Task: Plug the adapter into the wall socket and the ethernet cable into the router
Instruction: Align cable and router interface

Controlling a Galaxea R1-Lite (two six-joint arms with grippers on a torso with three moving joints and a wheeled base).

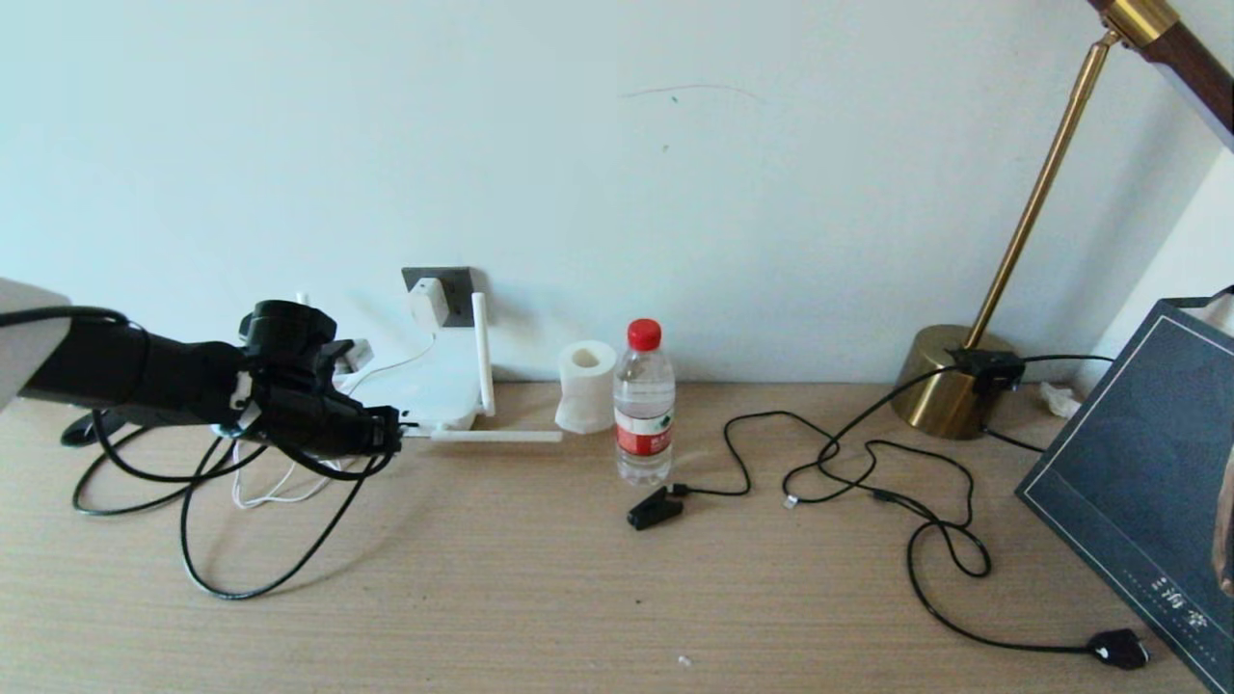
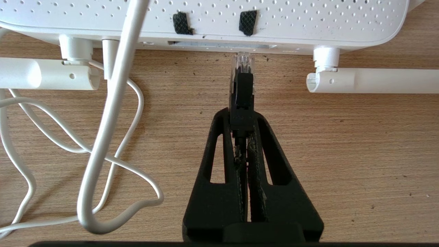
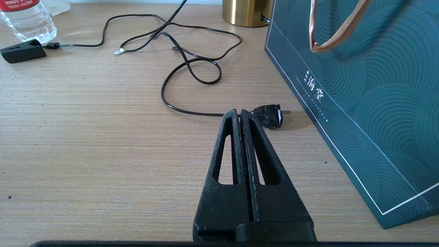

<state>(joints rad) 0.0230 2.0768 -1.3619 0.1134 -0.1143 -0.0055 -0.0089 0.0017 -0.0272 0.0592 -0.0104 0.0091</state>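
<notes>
In the head view the adapter point(image 1: 430, 302) sits in the wall socket point(image 1: 461, 282), in the left wrist view the left tool point(image 2: 242, 115) pinches the ethernet cable point(image 2: 242, 90) just before the router point(image 2: 308, 20), and in the right wrist view the right tool point(image 3: 239, 115) is pressed together over the tabletop point(image 3: 103, 137).

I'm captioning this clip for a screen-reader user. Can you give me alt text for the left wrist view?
The left hand, shut on the ethernet cable, holds its clear plug tip just short of the port strip on the router edge, not yet inserted. Two white antennas lie flat on the wooden desk, and a thin white cord loops beside the hand.
</notes>
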